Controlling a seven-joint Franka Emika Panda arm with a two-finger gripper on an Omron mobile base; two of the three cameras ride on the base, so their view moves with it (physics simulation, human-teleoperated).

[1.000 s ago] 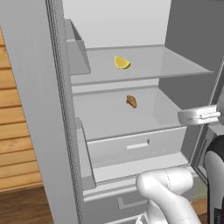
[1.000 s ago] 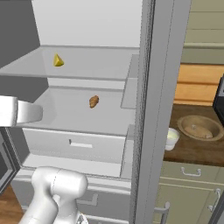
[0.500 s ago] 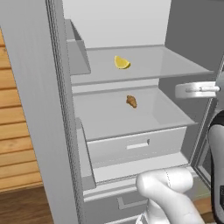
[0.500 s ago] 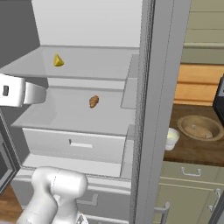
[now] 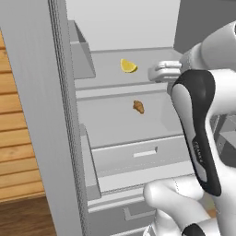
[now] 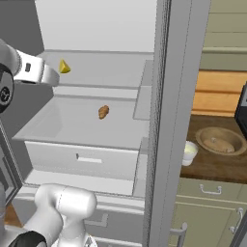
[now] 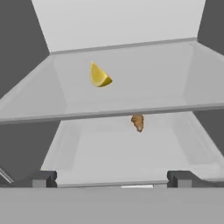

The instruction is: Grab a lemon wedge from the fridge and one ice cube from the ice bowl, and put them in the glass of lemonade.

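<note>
Wedge [image 7: 99, 75] sits left on the fridge's [image 5: 55, 115] upper shelf, small, light, likely slick; I'd pinch its flat faces. My pincer [image 7: 111, 178] is open wide, empty, well short.

The lemon wedge [image 7: 99, 75] lies on the upper fridge shelf [image 7: 144, 94], a brown lump [image 7: 138, 122] on the lower shelf [image 7: 122, 153].

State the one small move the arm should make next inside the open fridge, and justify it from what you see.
Probably advance the open tool forward and up toward the lemon wedge. The wedge lies untouched on the upper shelf of the fridge, ahead of the empty fingertips, while the brown lump sits on the shelf below.
</note>
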